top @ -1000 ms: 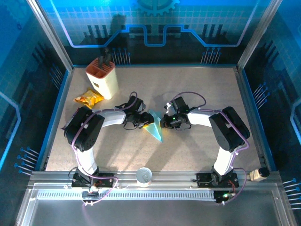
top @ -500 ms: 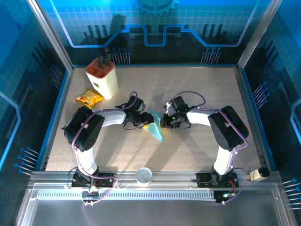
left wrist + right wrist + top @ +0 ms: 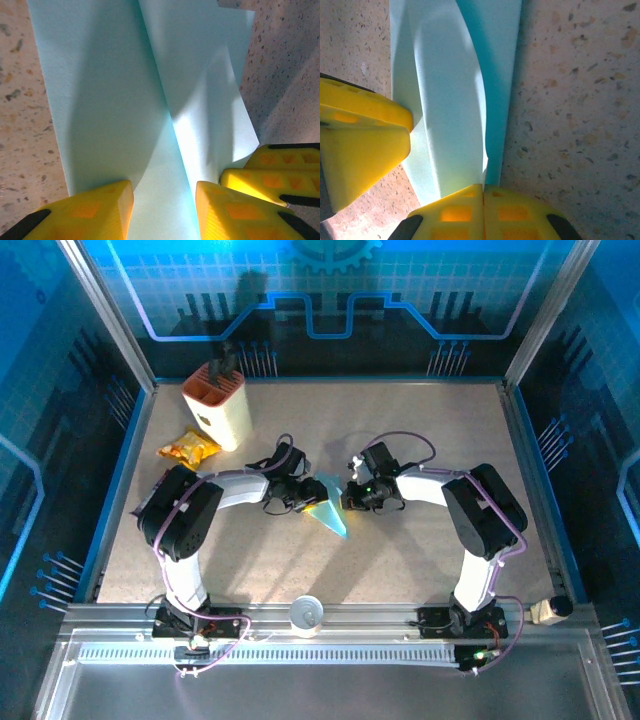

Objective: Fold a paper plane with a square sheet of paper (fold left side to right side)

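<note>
Robot lab cell: aluminium frame (image 3: 400, 612), blue printed walls (image 3: 330, 280).

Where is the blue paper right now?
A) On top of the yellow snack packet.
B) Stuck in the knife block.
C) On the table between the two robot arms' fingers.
C: the blue paper lies on the table with the left fingers and right fingers on either side of it, apart from the knife block and yellow snack packet.

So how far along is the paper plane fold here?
Done: the paper plane is already a narrow kite with a centre crease. In hand: the right pincer pinches a raised flap while the open left pincer straddles the crease. Left: probably flattening that flap.
</note>
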